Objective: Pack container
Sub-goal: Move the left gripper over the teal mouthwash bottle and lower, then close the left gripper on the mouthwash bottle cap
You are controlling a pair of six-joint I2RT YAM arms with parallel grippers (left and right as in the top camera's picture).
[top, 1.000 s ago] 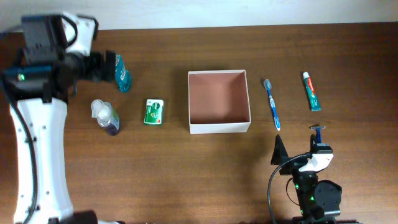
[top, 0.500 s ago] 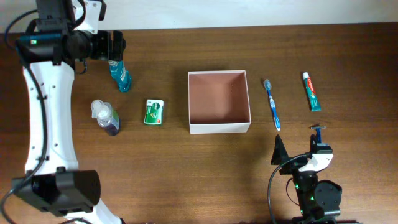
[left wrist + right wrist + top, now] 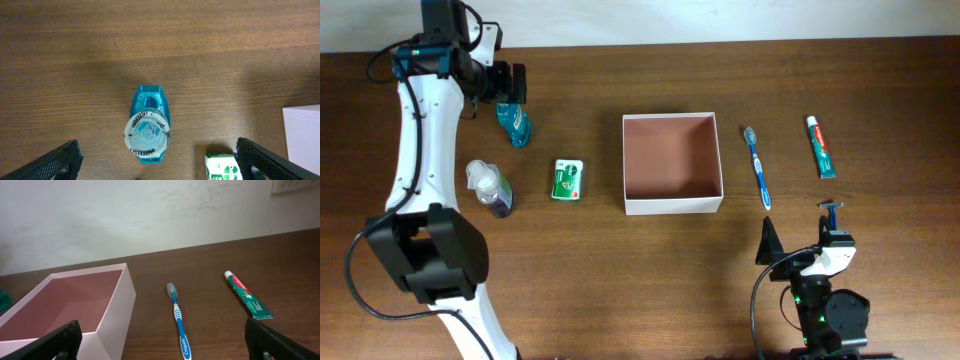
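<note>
The container [image 3: 672, 205], a square white-walled box with a reddish-brown inside, stands open and empty mid-table; it also shows in the right wrist view [image 3: 117, 322] and its corner in the left wrist view [image 3: 303, 135]. My left gripper [image 3: 510, 85] is open, hanging over a teal Listerine mouthwash bottle [image 3: 516, 126]. In the left wrist view the bottle [image 3: 148, 107] lies between and just ahead of the open fingers [image 3: 160, 167]. My right gripper [image 3: 802, 245] is open and empty near the front edge, facing the toothbrush in its own view [image 3: 162, 350].
A green box [image 3: 567, 179] and a clear bottle of dark liquid [image 3: 490, 188] lie left of the container. A blue toothbrush [image 3: 757, 165], a toothpaste tube [image 3: 820, 146] and a razor [image 3: 831, 207] lie to its right.
My left arm has come down and shifted a little to the right. Its gripper now hangs open over the mouthwash bottle. The right arm has not moved.
</note>
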